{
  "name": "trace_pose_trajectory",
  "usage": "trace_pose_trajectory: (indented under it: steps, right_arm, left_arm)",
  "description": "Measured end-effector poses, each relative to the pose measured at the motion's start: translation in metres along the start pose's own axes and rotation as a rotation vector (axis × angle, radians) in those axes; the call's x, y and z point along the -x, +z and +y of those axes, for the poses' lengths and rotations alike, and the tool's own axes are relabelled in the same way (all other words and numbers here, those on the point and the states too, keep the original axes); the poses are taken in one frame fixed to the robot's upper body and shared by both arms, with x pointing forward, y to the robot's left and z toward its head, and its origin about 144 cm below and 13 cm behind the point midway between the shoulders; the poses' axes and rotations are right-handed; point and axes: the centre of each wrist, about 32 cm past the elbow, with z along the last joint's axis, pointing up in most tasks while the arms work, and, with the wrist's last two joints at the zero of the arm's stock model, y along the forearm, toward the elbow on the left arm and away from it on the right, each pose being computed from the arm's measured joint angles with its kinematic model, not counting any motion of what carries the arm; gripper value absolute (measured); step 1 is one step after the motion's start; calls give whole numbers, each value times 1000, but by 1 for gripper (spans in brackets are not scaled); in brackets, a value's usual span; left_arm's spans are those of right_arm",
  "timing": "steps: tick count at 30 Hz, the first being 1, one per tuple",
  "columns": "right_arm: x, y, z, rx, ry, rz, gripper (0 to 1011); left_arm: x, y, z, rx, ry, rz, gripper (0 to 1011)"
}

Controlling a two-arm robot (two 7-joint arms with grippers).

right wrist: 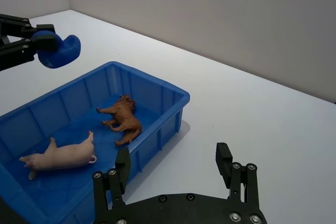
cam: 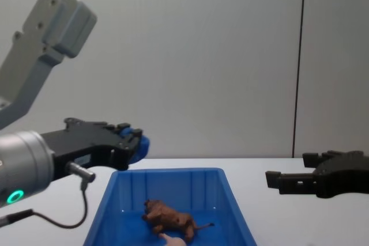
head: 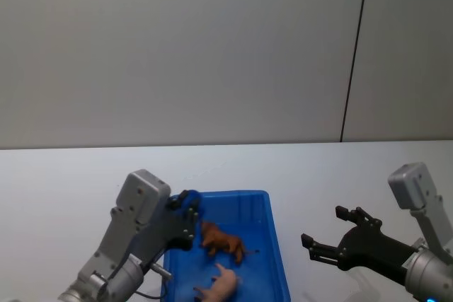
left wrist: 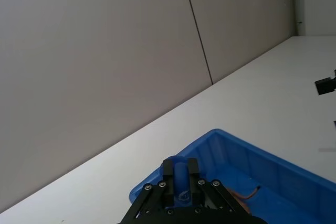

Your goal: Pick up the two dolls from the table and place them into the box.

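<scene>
In the head view, the pig [head: 221,284] lies nearest, at the bottom edge of the frame, on its side on the floor of the box [head: 272,245]. Just beyond it, a little up and to the left, the lion [head: 223,242] also lies on the box floor, its thin tail trailing toward the right wall. The two animals are close together but apart. In the right wrist view both show clearly inside the blue bin: the pig [right wrist: 60,155] at the lower left, legs stretched out, and the lion [right wrist: 122,119] near the middle of the frame, on its side beside the wall. The chest view shows the lion [cam: 169,220] low in the middle of the frame, with a pale bit of the pig [cam: 172,239] at the bottom edge.

The left gripper [head: 190,216] hangs over the box's left rim in the lower left of the head view. Its fingers are drawn together on a small blue object, which [right wrist: 59,51] appears at the upper left of the right wrist view, above the box and clear of it.

The right gripper [head: 327,235] sits at the lower right of the head view, above the table [head: 340,175] and well to the right of the box. Its jaws are spread wide and carry nothing.

Farther back, the white table runs to a plain grey wall [head: 184,47].
</scene>
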Motion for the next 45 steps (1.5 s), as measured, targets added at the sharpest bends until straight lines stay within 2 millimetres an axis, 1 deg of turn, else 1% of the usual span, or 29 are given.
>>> trace_pose_trajectory:
  steps: [7, 13, 21, 32, 37, 41, 43, 44, 45]
  right_arm:
    - [0, 0, 0, 0, 0, 0, 1001]
    - [0, 0, 0, 0, 0, 0, 1001]
    - [0, 0, 0, 0, 0, 0, 1001]
    - [0, 0, 0, 0, 0, 0, 1001]
    - [0, 0, 0, 0, 0, 0, 1001]
    - [0, 0, 0, 0, 0, 0, 1001]
    - [0, 0, 0, 0, 0, 0, 1001]
    - [0, 0, 0, 0, 0, 0, 1001]
    - [0, 0, 0, 0, 0, 0, 1001]
  left_arm:
    - [4, 2, -6, 50, -48, 2, 148]
    - [4, 2, -5, 72, -66, 0, 148]
    - [-1, -1, 0, 89, -87, -1, 148]
    - [-7, -5, 0, 95, -124, -7, 149]
    - [-8, -6, -3, 101, -138, -6, 141]
    - [-8, -8, -4, 104, -145, -6, 101]
    - [-8, -8, -5, 106, -150, -6, 108]
    - [-8, -8, -5, 105, -151, -7, 169]
    - [-8, -9, -5, 105, -153, -10, 206]
